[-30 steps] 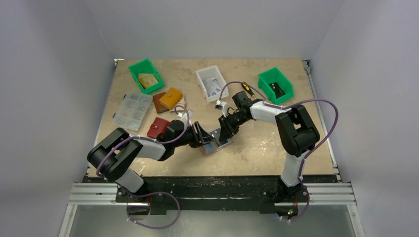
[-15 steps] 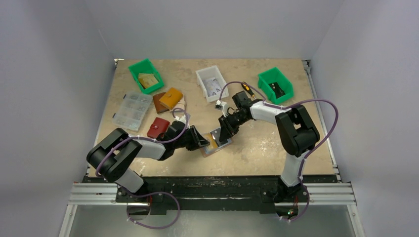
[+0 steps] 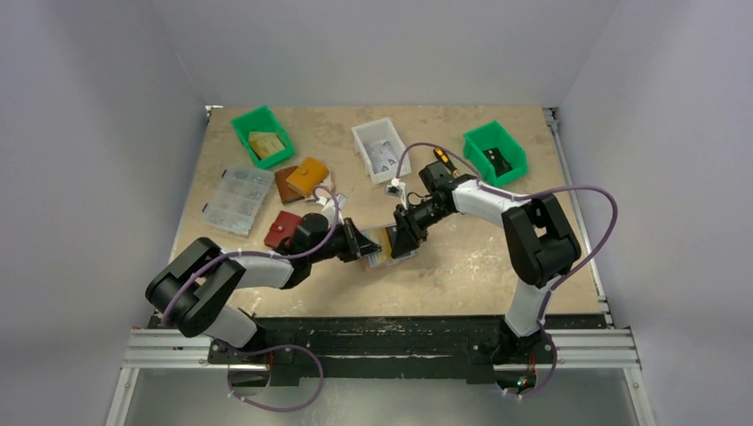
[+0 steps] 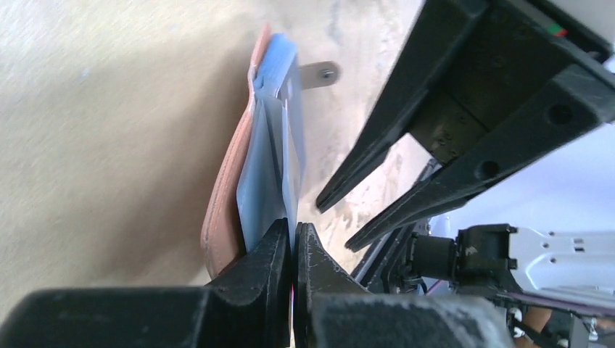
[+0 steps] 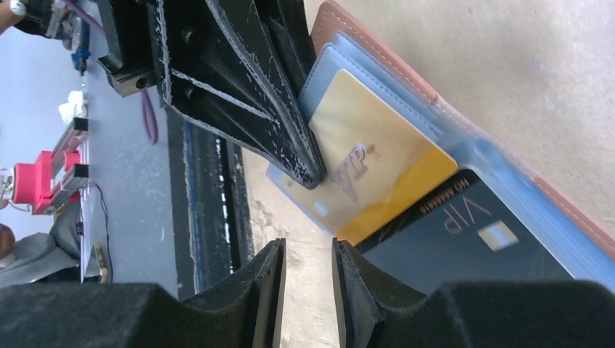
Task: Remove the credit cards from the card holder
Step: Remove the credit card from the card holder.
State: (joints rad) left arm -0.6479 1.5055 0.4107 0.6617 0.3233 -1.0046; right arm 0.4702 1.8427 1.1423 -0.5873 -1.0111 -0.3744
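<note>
The card holder (image 3: 384, 246), brown-pink leather with clear sleeves, is held tilted up off the table between the two grippers. My left gripper (image 3: 362, 242) is shut on the edge of a clear sleeve (image 4: 279, 174), with the leather cover (image 4: 226, 188) to the left. In the right wrist view a tan-gold card (image 5: 373, 170) sticks partly out of its sleeve, and a dark VIP card (image 5: 464, 239) lies below it. My right gripper (image 5: 308, 250) is slightly open and empty, just short of the gold card's lower edge. It also shows in the top view (image 3: 404, 232).
A red pouch (image 3: 284, 228), mustard-yellow wallet (image 3: 309, 175) and clear organiser box (image 3: 237, 199) lie to the left. Two green bins (image 3: 245, 124) (image 3: 479, 142) and a white tray (image 3: 362, 140) stand at the back. A screwdriver (image 3: 444, 158) lies near the right arm.
The left gripper has closed in on the holder. The right gripper has risen slightly, staying close to it.
</note>
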